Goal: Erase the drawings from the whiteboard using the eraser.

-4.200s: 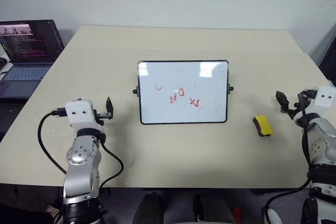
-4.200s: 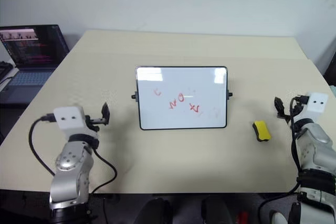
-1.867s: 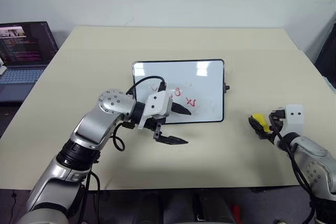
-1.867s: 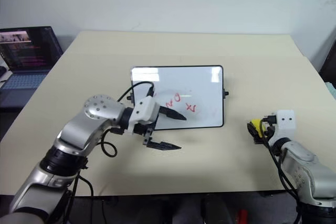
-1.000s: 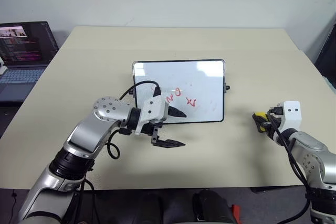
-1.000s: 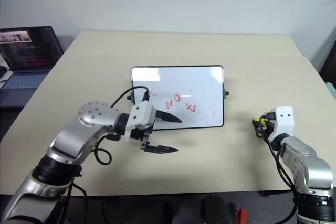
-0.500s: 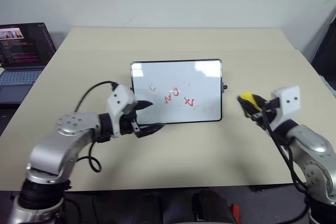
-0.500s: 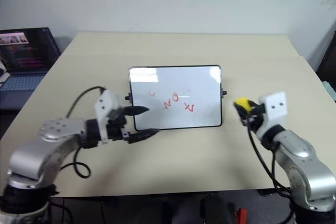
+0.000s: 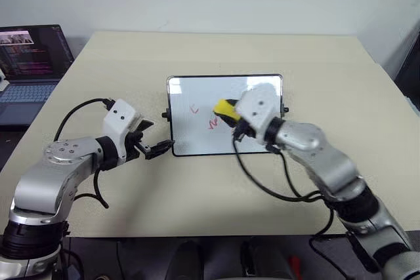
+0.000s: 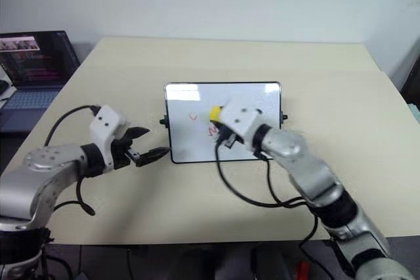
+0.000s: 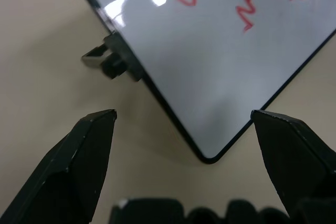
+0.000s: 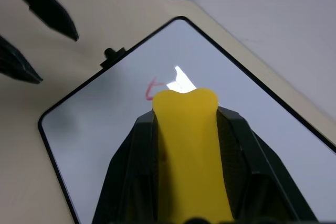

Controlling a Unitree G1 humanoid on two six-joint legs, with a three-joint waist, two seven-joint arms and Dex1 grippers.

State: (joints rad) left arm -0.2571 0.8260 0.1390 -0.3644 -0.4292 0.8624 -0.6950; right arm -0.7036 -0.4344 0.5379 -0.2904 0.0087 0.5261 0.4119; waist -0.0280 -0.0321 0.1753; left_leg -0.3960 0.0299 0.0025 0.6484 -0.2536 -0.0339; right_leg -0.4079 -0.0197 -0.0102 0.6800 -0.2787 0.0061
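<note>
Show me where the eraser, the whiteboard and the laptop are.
eraser (image 9: 226, 109), left eye view, on its yellow end ahead of the right gripper.
whiteboard (image 9: 190, 93), left eye view, on bare white surface near its top left.
laptop (image 9: 29, 50), left eye view, on its lit screen.

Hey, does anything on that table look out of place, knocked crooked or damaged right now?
Nothing stands out. The whiteboard lies flat and square on the table, frame intact, red drawings unsmeared. The right gripper holds the eraser over it; the left gripper is open beside its near corner.
</note>
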